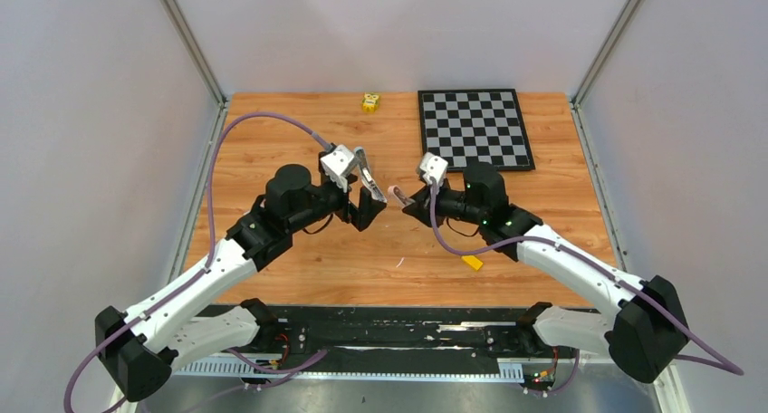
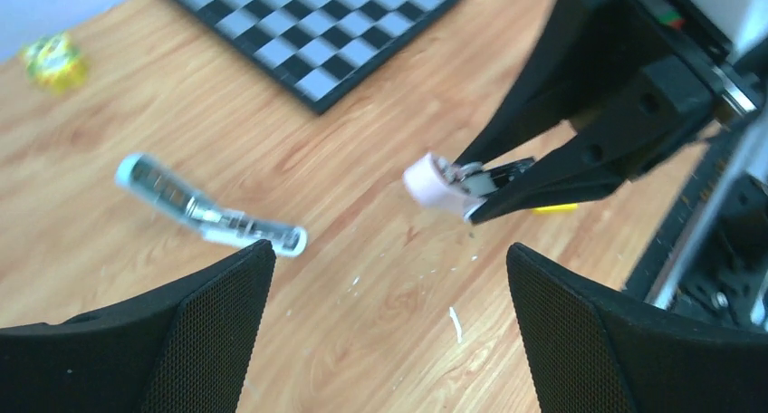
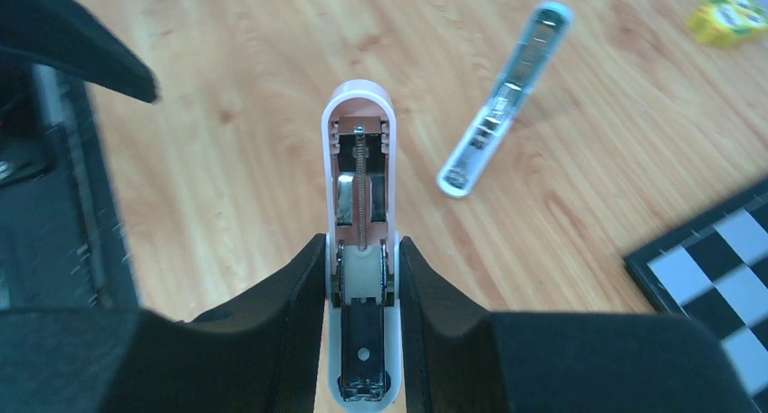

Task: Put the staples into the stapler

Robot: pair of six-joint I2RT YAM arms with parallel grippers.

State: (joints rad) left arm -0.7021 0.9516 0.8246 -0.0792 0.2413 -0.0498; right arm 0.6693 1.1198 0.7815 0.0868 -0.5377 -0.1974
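**A:** What sits on the wooden worktop (image 1: pixel 543 223)?

**B:** A black-and-white chequered board (image 1: pixel 475 128) at the far right. The right wrist view cuts off all but one corner.

**A:** And the jaws?

**B:** The left jaws stand wide apart with nothing between them. The right jaws are clamped on the pink-and-white plastic stapler (image 3: pixel 360 159), which is swung open with its spring showing.

**A:** Smaller things?

**B:** A pale blue oblong strip (image 3: pixel 504 99) is beside the stapler, clear of both jaws. It rests on the worktop. A small yellow block (image 1: pixel 472 262) lies nearer. I can't make out the silvery staples anywhere.
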